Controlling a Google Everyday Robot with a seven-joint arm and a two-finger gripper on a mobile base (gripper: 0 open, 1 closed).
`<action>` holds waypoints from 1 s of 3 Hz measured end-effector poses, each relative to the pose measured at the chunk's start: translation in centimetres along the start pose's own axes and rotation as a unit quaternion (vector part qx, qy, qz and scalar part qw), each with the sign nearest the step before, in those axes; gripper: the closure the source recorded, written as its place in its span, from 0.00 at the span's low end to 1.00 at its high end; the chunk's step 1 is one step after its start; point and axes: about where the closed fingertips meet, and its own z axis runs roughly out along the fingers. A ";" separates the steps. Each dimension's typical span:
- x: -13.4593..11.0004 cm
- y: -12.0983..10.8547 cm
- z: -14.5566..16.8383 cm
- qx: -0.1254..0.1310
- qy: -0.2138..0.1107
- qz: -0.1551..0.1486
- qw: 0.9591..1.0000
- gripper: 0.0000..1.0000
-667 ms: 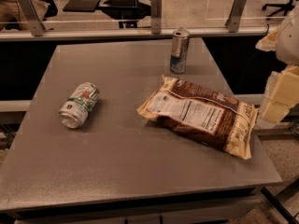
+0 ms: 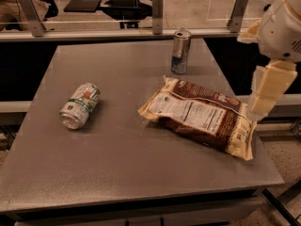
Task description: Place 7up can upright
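Observation:
The 7up can (image 2: 80, 106) lies on its side on the left part of the grey table (image 2: 122, 173), its silver end facing the front left. It is white and green with a small red mark. My gripper (image 2: 259, 108) hangs at the right edge of the table, pointing down, just beyond the right end of the snack bag. It is far to the right of the can and holds nothing that I can see.
A brown and cream snack bag (image 2: 202, 117) lies flat right of centre. A tall slim silver-and-blue can (image 2: 181, 51) stands upright near the back edge. A railing with metal posts (image 2: 157, 6) runs behind the table.
The arm and gripper have shifted slightly left, toward the table's right edge. The can, the bag and the slim can have not moved.

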 end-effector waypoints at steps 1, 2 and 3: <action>-2.9 -1.6 1.2 0.001 -0.014 -0.059 0.998 0.00; -6.4 -3.2 2.8 -0.004 -0.040 -0.123 0.992 0.00; -9.8 -4.1 4.7 -0.014 -0.061 -0.190 0.980 0.00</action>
